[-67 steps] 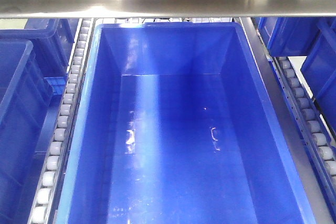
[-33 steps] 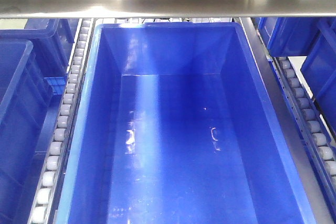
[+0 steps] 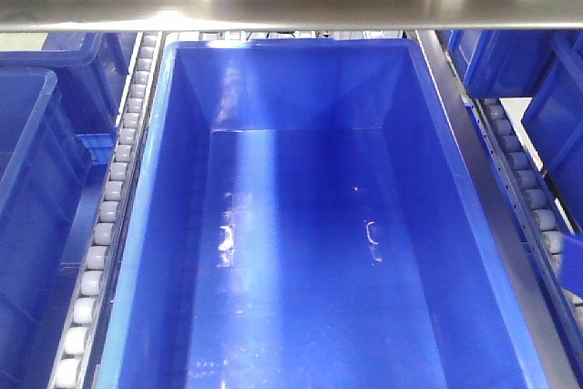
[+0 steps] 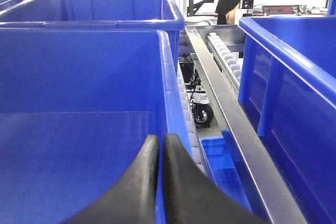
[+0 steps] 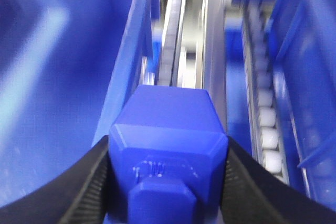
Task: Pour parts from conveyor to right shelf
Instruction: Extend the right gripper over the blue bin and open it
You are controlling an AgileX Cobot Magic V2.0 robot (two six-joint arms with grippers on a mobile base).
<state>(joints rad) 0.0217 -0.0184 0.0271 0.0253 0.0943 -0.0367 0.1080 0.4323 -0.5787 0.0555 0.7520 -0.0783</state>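
Blue block (image 5: 168,153) clamped between right gripper (image 5: 167,182) jaws; left gripper (image 4: 160,145) jaws closed, empty.

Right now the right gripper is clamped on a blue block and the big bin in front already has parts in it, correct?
Not quite. The right gripper does hold the blue block, but the big bin in front is empty: the front-facing view shows only its bare glossy floor with light reflections, no parts inside.
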